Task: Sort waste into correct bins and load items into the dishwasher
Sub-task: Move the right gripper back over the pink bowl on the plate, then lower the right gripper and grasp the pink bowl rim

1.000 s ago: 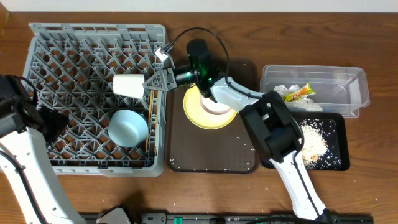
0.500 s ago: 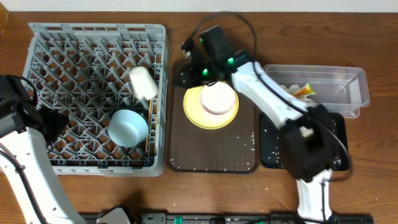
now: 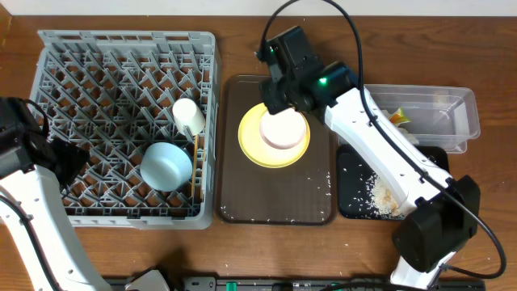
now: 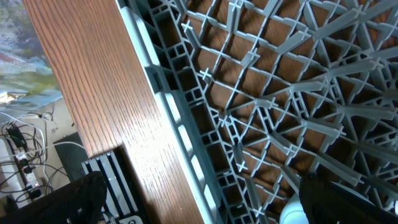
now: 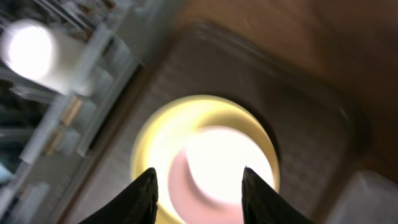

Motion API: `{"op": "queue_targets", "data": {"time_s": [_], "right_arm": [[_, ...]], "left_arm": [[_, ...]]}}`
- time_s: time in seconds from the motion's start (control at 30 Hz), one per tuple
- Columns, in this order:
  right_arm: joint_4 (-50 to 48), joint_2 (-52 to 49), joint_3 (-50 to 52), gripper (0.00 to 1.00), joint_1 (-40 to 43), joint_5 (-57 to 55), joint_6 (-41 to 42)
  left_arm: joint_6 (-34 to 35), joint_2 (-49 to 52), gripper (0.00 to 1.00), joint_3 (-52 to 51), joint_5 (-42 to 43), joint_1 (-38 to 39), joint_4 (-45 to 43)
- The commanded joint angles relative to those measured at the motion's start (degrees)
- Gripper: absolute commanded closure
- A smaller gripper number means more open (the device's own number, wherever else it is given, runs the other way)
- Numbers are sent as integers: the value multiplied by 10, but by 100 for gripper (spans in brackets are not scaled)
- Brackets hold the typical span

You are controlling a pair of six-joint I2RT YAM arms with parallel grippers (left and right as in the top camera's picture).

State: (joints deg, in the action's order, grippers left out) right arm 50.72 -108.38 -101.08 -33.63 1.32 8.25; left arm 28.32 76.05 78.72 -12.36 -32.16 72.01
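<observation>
The grey dishwasher rack [image 3: 121, 97] holds a white cup [image 3: 187, 115] lying on its side, a light-blue bowl [image 3: 166, 166] and chopsticks [image 3: 195, 174]. On the brown tray, a yellow plate [image 3: 252, 145] carries a cream bowl [image 3: 283, 129]. My right gripper [image 3: 276, 99] hovers over the plate's far edge; in the right wrist view the gripper [image 5: 199, 190] is open and empty above the plate [image 5: 149, 149] and bowl [image 5: 224, 162]. The left gripper [image 4: 199, 205] stands wide open over the rack's [image 4: 267, 106] near-left rim. The clear tub [image 3: 436, 113] holds a yellow-green wrapper [image 3: 398, 118]; rice scraps [image 3: 384, 194] lie in the black tray [image 3: 355, 174].
The dark-brown serving tray [image 3: 279, 198] sits between the rack and the bins, with a few rice grains on it. My right arm [image 3: 380, 141] stretches across the bins. Wooden table edge [image 4: 93, 93] runs along the rack's left side.
The right gripper let go of the white cup, which now lies in the rack. It swung right to above the yellow plate and its jaws widened. The left arm stayed still.
</observation>
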Motion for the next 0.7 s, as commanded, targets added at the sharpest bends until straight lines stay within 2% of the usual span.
{"op": "queue_targets", "data": {"time_s": [0.0, 0.2, 0.43, 0.53, 0.6, 0.67], "right_arm": [[32, -9, -1, 57, -3, -36, -10], [52, -33, 36, 57, -31, -4, -11], [-4, -77, 103, 63, -78, -31, -11], [-27, -87, 128, 75, -87, -39, -11], [-38, -89, 143, 78, -87, -40, -11], [-41, -89, 149, 90, -87, -41, -11]], "left_arm": [[1, -2, 0, 3, -7, -2, 2], [1, -2, 0, 3, -7, -2, 2], [1, -2, 0, 3, -7, -2, 2], [1, -2, 0, 3, -7, -2, 2], [1, -2, 0, 3, -7, -2, 2], [1, -2, 0, 3, -7, -2, 2]]}}
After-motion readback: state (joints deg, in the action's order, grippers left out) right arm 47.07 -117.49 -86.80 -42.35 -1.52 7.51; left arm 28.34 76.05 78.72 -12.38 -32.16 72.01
